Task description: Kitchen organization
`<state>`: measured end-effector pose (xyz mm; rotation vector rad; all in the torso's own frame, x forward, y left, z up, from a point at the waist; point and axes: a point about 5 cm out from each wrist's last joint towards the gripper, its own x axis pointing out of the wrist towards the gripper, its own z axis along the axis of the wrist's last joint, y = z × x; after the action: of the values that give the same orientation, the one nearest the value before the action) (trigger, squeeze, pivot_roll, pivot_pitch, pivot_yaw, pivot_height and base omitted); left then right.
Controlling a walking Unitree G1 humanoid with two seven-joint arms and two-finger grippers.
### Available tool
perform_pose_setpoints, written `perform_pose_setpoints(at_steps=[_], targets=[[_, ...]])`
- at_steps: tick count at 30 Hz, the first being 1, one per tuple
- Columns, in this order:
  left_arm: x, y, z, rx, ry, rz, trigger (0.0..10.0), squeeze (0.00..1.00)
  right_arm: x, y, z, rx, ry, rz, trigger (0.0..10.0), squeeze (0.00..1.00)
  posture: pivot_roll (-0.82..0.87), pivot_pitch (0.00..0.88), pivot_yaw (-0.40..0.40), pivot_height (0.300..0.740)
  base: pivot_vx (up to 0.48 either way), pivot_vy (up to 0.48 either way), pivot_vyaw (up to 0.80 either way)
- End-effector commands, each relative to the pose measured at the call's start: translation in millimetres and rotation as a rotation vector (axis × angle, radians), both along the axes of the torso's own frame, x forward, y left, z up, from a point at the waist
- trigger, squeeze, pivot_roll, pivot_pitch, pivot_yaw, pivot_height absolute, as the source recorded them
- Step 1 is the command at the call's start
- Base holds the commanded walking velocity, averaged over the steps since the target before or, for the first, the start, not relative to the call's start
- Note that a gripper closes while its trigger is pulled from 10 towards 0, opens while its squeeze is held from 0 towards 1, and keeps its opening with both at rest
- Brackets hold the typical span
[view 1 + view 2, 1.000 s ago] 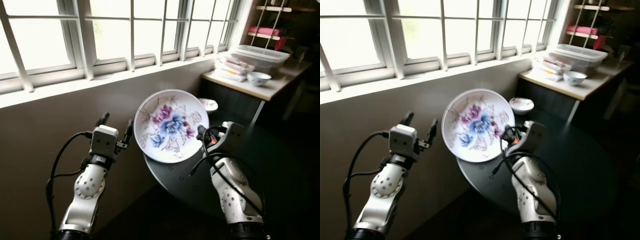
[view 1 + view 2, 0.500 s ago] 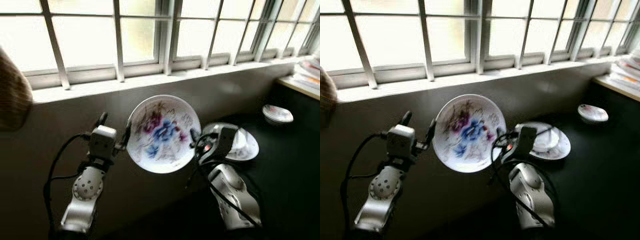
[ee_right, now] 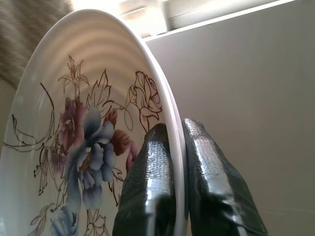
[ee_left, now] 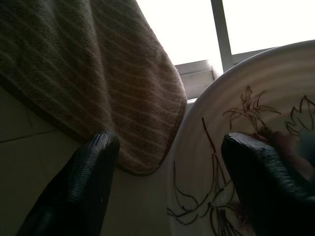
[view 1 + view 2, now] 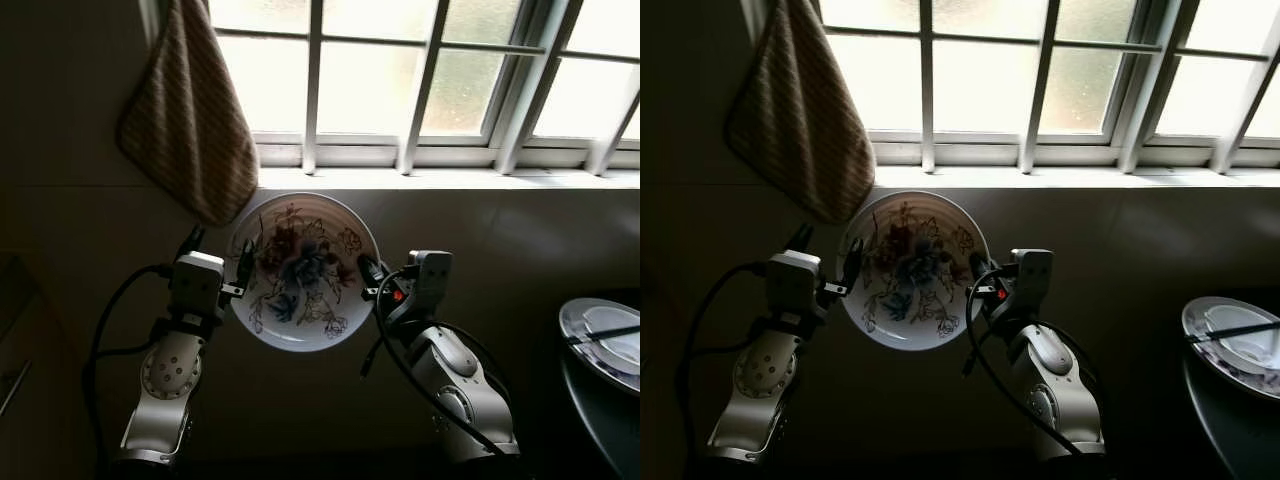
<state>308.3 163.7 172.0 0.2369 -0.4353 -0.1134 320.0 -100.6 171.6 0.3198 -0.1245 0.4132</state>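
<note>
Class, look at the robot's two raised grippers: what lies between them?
The flowered plate lies between the left gripper and right gripper, seen in both eye views; the right one pinches its rim.

One floral plate (image 5: pixel 303 270), one towel (image 5: pixel 188 120)

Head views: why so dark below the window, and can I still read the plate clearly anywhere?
Left eye view: the bright window backlights the scene, so the wall, towel and arms fall into shadow and the plate looks dim. Right wrist view: sharp and well lit, the plate's flowers are clear, with the right pincer clamped on its rim. Left wrist view: window glare washes out the top; the left pincer is open.
</note>
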Motion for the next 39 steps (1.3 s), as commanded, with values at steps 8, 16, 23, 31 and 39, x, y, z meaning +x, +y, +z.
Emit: perform_pose_setpoints(at_steps=[8, 16, 23, 31, 39], targets=[[0.7, -9.3, 1.3, -0.002, 0.002, -0.031, 10.0, 0.0, 2.3, -11.3, 9.5, -0.002, -0.055, -0.035, 0.0, 0.0, -0.02, 0.0, -0.066, 0.74, 0.0, 0.472, 0.8], [-0.2, -8.3, 2.6, -0.007, -0.011, -0.023, 10.0, 0.0, 3.7, -10.7, 9.8, -0.005, -0.059, -0.031, 0.0, 0.0, -0.01, 0.0, -0.069, 0.74, 0.0, 0.274, 0.8], [0.0, -8.3, 3.1, -0.004, -0.015, -0.019, 10.0, 0.0, 6.4, -9.6, 15.5, 0.01, -0.082, -0.034, 0.0, 0.0, -0.01, 0.0, -0.07, 0.74, 0.0, 0.0, 0.8], [1.0, -8.9, 5.3, -0.002, -0.022, -0.02, 10.0, 0.0, 20.5, -5.0, 41.4, 0.049, -0.168, -0.074, 0.0, 0.0, -0.01, 0.0, -0.071, 0.74, 0.0, 0.0, 0.8], [0.9, -9.4, 7.7, 0.008, -0.034, -0.02, 10.0, 0.0, 26.0, 18.9, 57.3, 0.043, -0.235, -0.027, 0.0, 0.0, 0.0, 0.0, -0.073, 0.74, 0.0, 0.0, 0.8]])
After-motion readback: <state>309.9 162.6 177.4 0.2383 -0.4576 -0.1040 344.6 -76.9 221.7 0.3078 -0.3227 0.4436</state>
